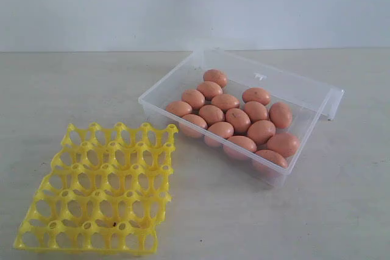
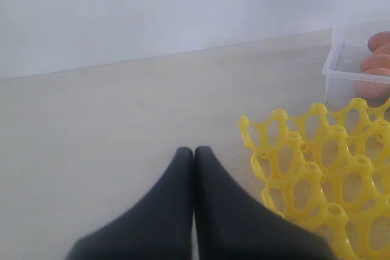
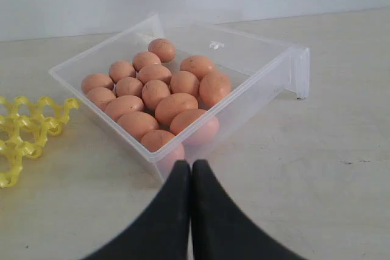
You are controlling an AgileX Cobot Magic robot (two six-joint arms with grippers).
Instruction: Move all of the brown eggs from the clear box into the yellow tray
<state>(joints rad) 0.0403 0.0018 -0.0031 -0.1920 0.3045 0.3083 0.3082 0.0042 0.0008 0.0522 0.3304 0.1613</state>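
Note:
Several brown eggs lie packed in the clear box, whose lid stands folded back behind it. The yellow tray sits at the front left, all its cups empty. Neither gripper shows in the exterior view. My left gripper is shut and empty, hovering over bare table beside the yellow tray, with eggs far off. My right gripper is shut and empty, just short of the near corner of the clear box, with the eggs beyond it.
A pale tabletop runs to a white wall behind. A corner of the yellow tray shows in the right wrist view beside the box.

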